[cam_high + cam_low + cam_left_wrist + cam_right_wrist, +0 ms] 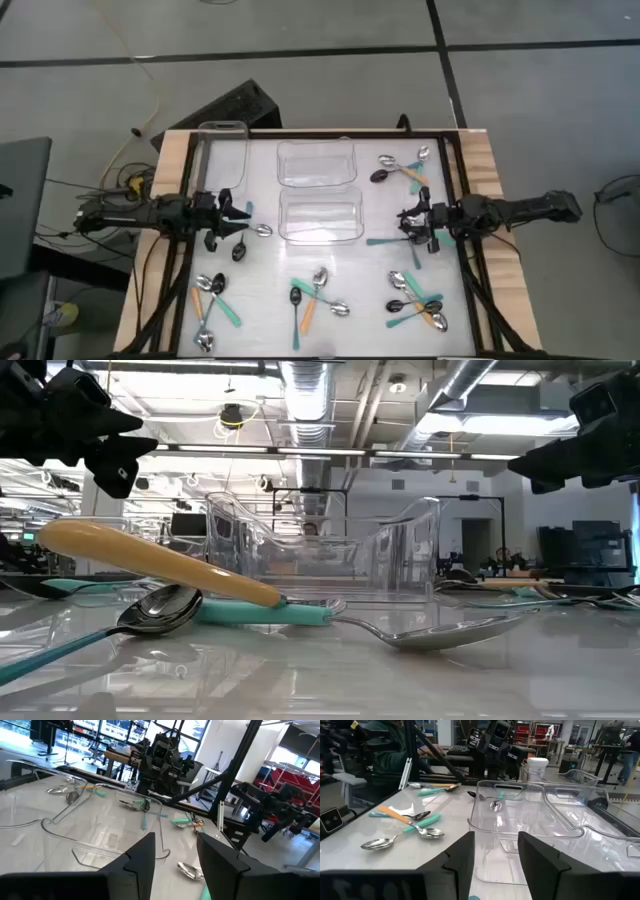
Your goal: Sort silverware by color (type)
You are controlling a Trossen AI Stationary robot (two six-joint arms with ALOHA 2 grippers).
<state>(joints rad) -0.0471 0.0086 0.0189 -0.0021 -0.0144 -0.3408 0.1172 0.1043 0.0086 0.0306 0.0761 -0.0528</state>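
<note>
- Spoons (415, 303) lie in loose heaps on the white tabletop (260, 275): one heap front left, one front centre, one front right, one back right near the far edge, plus a few strays beside each arm.
- Three clear tubs (318, 214) sit mid-tabletop and toward the back left; nothing seems sorted into them yet, so the task looks barely started.
- Left pincer (236, 221) hovers at the left side, just left of the near centre tub; a silver-bowled spoon (262, 231) and a black-bowled one (239, 252) lie right by it.
- Left wrist view: left pincer fingers (142, 857) are spread with nothing between them.
- Right pincer (407, 222) hovers at the right side, just right of the same tub, with a teal-handled spoon (385, 240) lying right by it.
- Right wrist view: right pincer fingers (462, 852) are spread too, and nothing is pinched.
- Handling, as a judgement: the spoons look light and stiff, with slick metal bowls and matte coloured handles that should grip better.
- Best hold is probably mid-handle, fingers across the narrow width; the bowl is curved and shiny and likely to slip.
- They lie flat and low on the tabletop, so the fingers would need to come right down to the surface.
- In the heaps the handles cross and overlap; in the low view an orange handle (150, 560) rests tilted over a teal one (265, 612). Lifting one may drag or flick its neighbours, so take the top or stray spoons first.
</note>
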